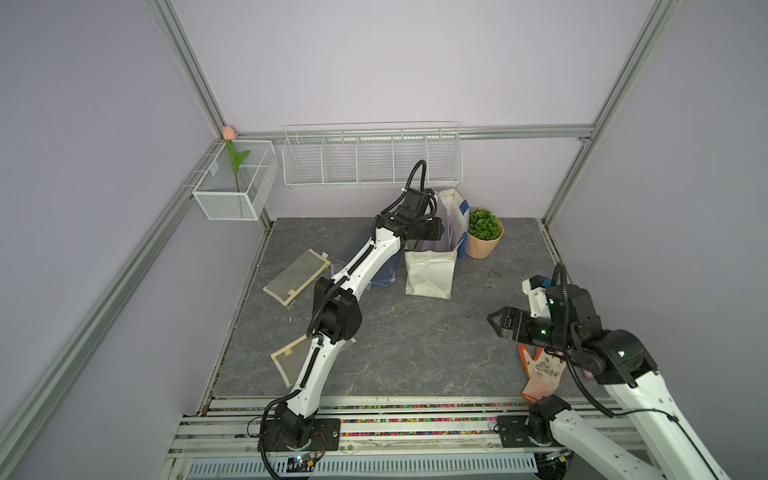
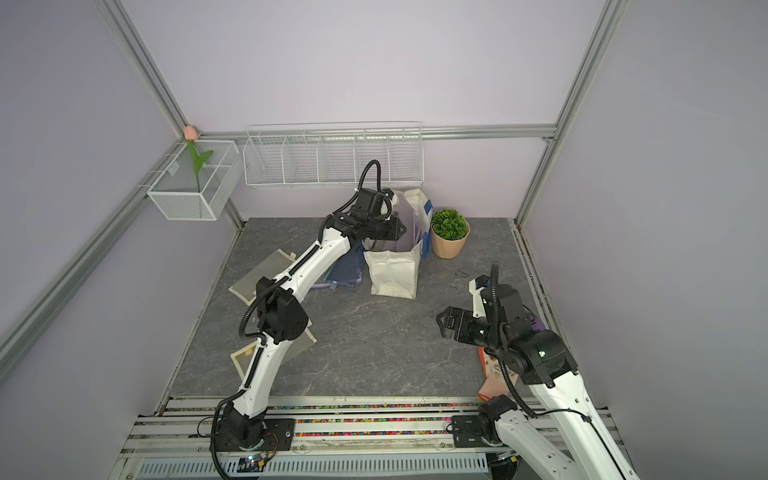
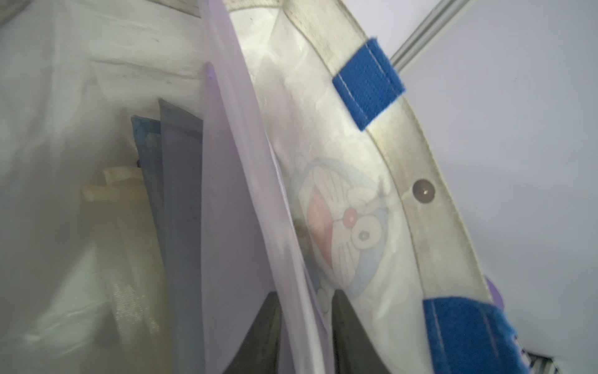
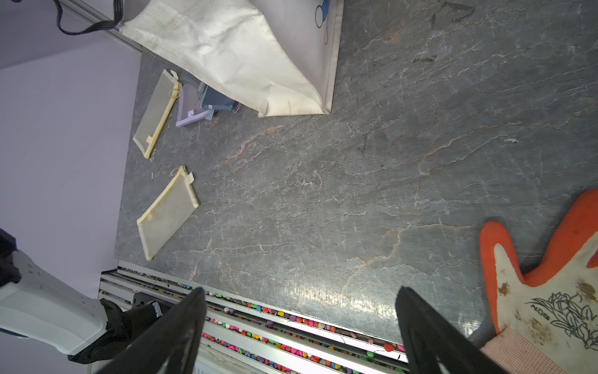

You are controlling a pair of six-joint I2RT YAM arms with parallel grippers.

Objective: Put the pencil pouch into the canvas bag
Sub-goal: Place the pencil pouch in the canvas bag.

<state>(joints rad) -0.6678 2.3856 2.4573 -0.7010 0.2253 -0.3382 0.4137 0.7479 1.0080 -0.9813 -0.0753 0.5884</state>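
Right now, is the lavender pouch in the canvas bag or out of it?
In: the left wrist view shows the lavender pouch standing inside the canvas bag walls, beside other pouches.

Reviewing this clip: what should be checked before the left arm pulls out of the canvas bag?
1. The lilac pencil pouch is inside the canvas bag: ok, upright among other pouches.
2. The left gripper is free of the pouch: cannot tell; the pouch sits between its fingers.
3. The canvas bag stands upright: ok.
4. The right gripper is open, empty, away from the bag: ok.
5. The potted plant beside the bag is upright: ok.
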